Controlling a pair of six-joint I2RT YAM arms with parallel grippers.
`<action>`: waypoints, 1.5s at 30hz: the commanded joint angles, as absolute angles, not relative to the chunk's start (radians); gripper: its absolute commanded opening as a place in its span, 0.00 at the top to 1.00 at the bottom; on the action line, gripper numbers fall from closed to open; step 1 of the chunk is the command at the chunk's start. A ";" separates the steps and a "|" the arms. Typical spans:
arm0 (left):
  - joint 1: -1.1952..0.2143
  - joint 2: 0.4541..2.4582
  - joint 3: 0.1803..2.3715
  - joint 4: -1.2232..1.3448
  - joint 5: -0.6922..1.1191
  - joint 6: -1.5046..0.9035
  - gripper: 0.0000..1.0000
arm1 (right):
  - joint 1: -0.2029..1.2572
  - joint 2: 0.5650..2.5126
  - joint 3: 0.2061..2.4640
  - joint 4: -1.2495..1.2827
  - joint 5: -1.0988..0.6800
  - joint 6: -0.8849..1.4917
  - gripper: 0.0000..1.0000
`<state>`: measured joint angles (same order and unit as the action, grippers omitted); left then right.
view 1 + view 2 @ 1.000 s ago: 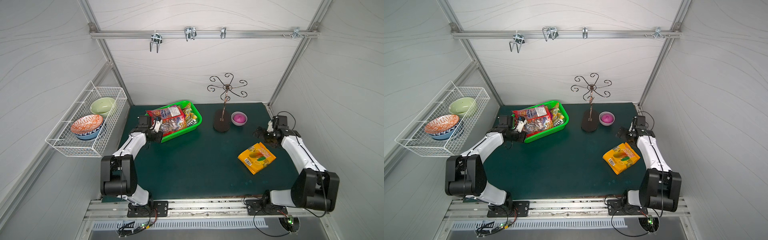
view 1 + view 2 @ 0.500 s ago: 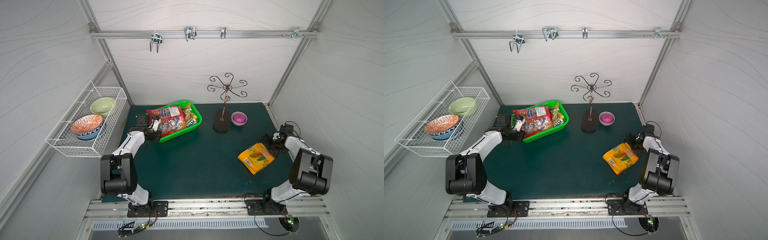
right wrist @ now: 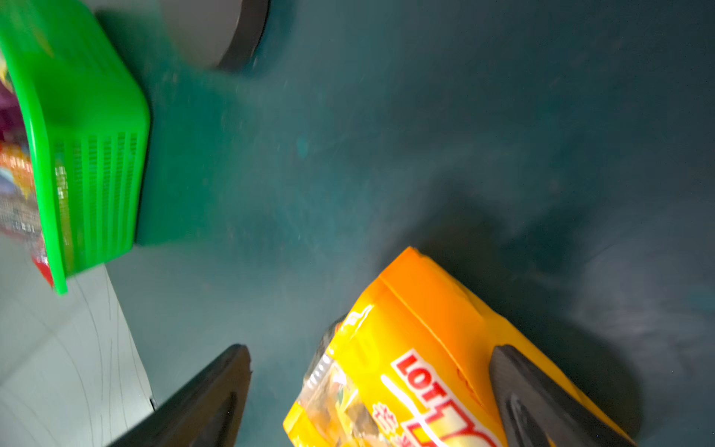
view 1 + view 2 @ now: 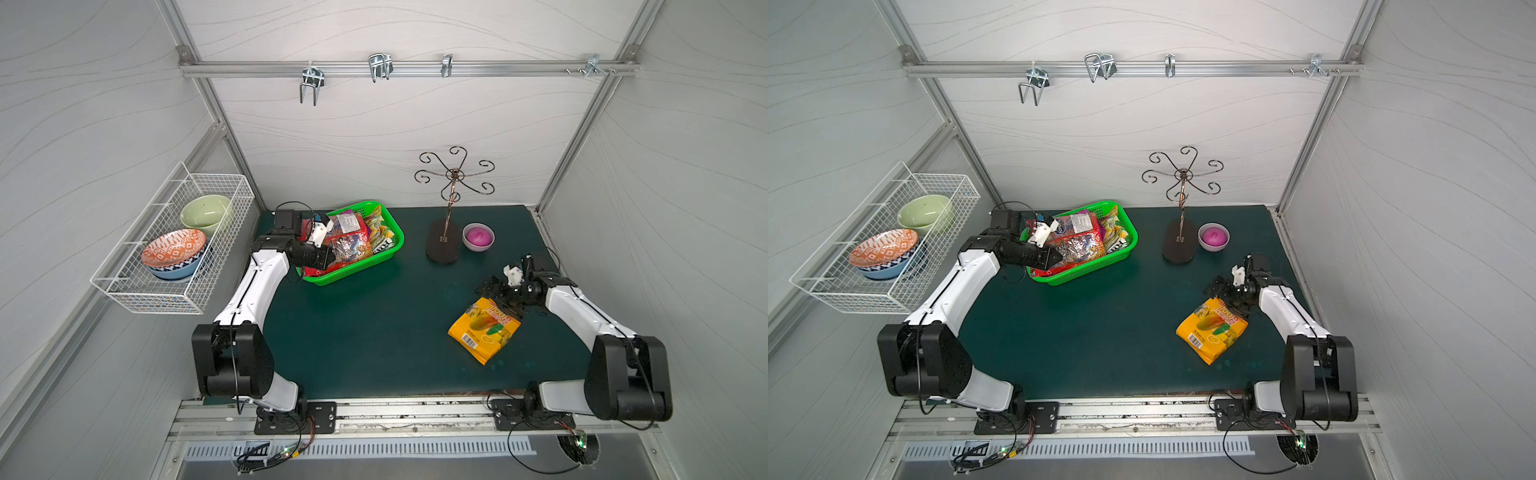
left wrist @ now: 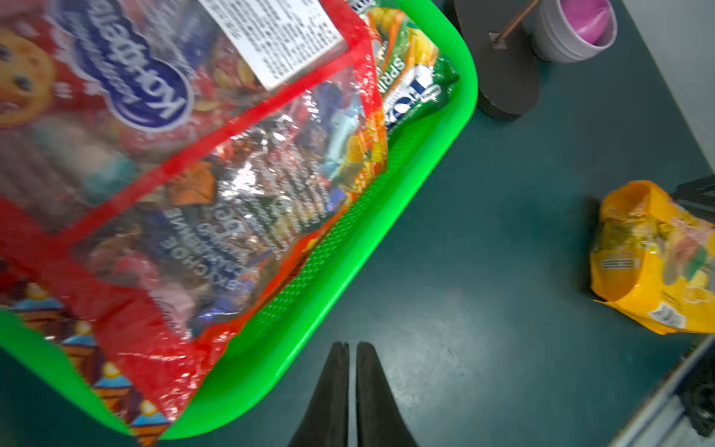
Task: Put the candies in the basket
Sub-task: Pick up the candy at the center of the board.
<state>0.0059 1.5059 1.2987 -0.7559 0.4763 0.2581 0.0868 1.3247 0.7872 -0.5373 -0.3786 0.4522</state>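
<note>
The yellow-orange bag (image 4: 484, 328) lies flat on the near right of the green mat (image 4: 374, 332), well apart from the basket (image 4: 397, 245) at the far left. We judge it light, soft and glossy: the film is likely to slide and crumple under a pinch, and the loose sweets inside will shift. The flat sealed band along its far edge looks like the firmest place to take hold.

The right gripper (image 3: 371, 348) hangs at that edge, spread wide. One finger (image 3: 534, 394) is over the band and the other is beyond the bag's side. We cannot tell whether either touches.

The basket is already heaped. Two big red bags (image 4: 349, 245) lie on top, one spilling over the near left rim, and the small FOX'S packs (image 4: 380, 232) are tucked along the far right wall. The left gripper (image 5: 352, 344) sits just beside the rim, pressed together and holding nothing.

The pink bowl (image 4: 478, 237) stands apart on the far right.
</note>
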 commanded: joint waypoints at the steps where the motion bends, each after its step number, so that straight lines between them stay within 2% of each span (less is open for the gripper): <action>1: -0.036 1.496 1.283 -0.810 0.581 0.261 0.89 | 0.152 1.280 0.775 -0.660 -0.365 0.470 0.01; 6: -0.195 1.521 1.244 -0.856 0.635 0.322 0.88 | 0.152 1.275 0.857 -0.806 -0.107 0.498 0.01; 9: -0.309 1.558 1.235 -0.851 0.684 0.305 0.87 | 0.130 1.324 0.956 -0.991 0.185 0.643 0.01; 12: -0.423 1.604 1.243 -0.842 0.684 0.307 0.86 | 0.038 1.384 1.003 -1.081 0.139 0.633 0.02; 15: -0.490 1.648 1.260 -0.824 0.678 0.299 0.86 | 0.015 1.359 0.972 -1.063 0.045 0.575 0.08; 19: -0.512 1.673 1.270 -0.783 0.680 0.273 0.86 | 0.012 1.269 0.917 -1.032 -0.028 0.549 0.22; 21: -0.515 1.673 1.269 -0.772 0.669 0.267 0.86 | 0.012 1.243 0.898 -1.021 -0.089 0.526 0.32; 26: -0.517 1.665 1.244 -0.758 0.661 0.265 0.86 | 0.014 1.220 0.865 -0.971 -0.164 0.482 0.44; 30: -0.516 1.664 1.244 -0.753 0.664 0.259 0.86 | 0.016 1.277 0.868 -0.940 -0.166 0.446 0.47; 40: -0.520 1.667 1.247 -0.758 0.657 0.261 0.86 | 0.035 1.388 0.847 -0.858 -0.196 0.381 0.48; 45: -0.524 1.675 1.250 -0.758 0.658 0.259 0.86 | 0.038 1.441 0.848 -0.819 -0.220 0.355 0.57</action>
